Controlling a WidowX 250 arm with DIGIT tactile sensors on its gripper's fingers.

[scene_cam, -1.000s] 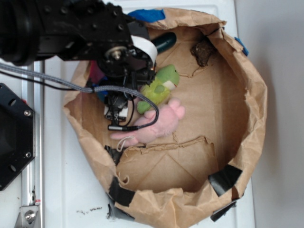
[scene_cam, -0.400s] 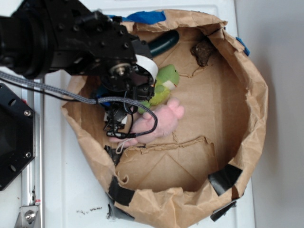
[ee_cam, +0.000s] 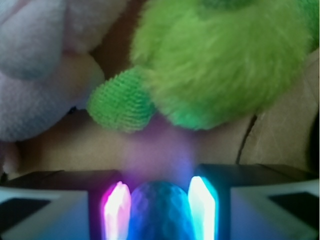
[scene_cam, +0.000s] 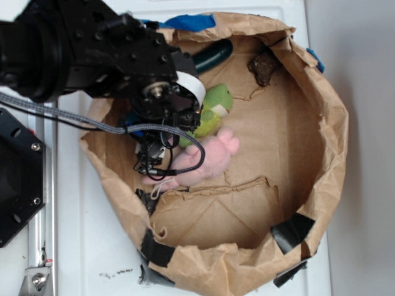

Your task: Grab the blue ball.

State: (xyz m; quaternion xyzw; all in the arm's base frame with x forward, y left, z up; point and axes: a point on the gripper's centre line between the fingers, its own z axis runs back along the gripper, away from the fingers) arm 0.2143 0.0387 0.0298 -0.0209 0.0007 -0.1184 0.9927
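The hand (ee_cam: 159,207) has its two fingers pinched on the blue ball (ee_cam: 160,210), which sits between them at the bottom of the wrist view, lit pink on one side and cyan on the other by the glowing finger pads (ee_cam: 116,207). From the outside view the ball itself is hidden under the black arm (scene_cam: 92,49), and the hand (scene_cam: 151,154) reaches down into the left part of a wide paper bag (scene_cam: 327,135) with rolled-down walls.

Just ahead of the held ball lies a green plush (ee_cam: 225,60), its knitted green foot (ee_cam: 122,100) sticking out toward the hand. To the left of it in the wrist view is a pink plush (ee_cam: 40,65), touching the green one. In the outside view the green plush (scene_cam: 213,111) lies just beside the hand and the pink plush (scene_cam: 210,157) lies below it, both on the brown floor of the bag.

A dark green cucumber toy (scene_cam: 213,54) lies near the bag's far wall, partly covered by the arm. A dark brown lump (scene_cam: 264,66) rests toward the far right wall.

Blue tape (scene_cam: 188,21) holds the bag at the far edge of the white surface (scene_cam: 92,246), and black tape (scene_cam: 291,231) patches its near side.
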